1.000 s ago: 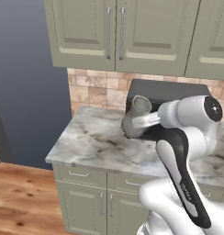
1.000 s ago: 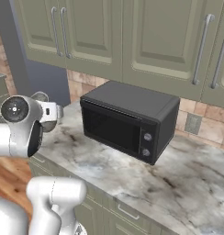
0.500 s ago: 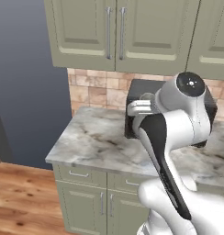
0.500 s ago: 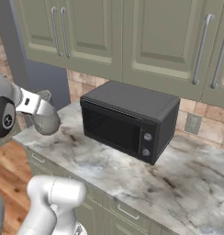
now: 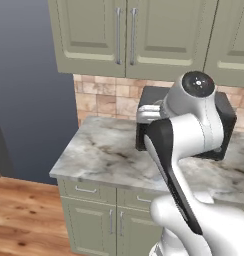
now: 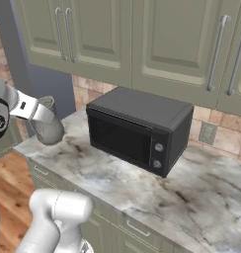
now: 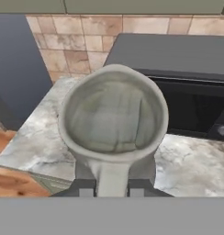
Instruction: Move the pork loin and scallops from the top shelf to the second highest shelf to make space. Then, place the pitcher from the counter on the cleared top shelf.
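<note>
Dull grey-beige flared-rim pitcher [image 7: 113, 114], loop handle clamped between dark fingers [image 7: 86, 187], marbled counter [image 7: 36, 137] below

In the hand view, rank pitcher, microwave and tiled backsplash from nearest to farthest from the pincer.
1. Pitcher: clamped in the pincer, centre.
2. Microwave: behind it, to the right.
3. Tiled backsplash: on the back wall, at the top.
</note>
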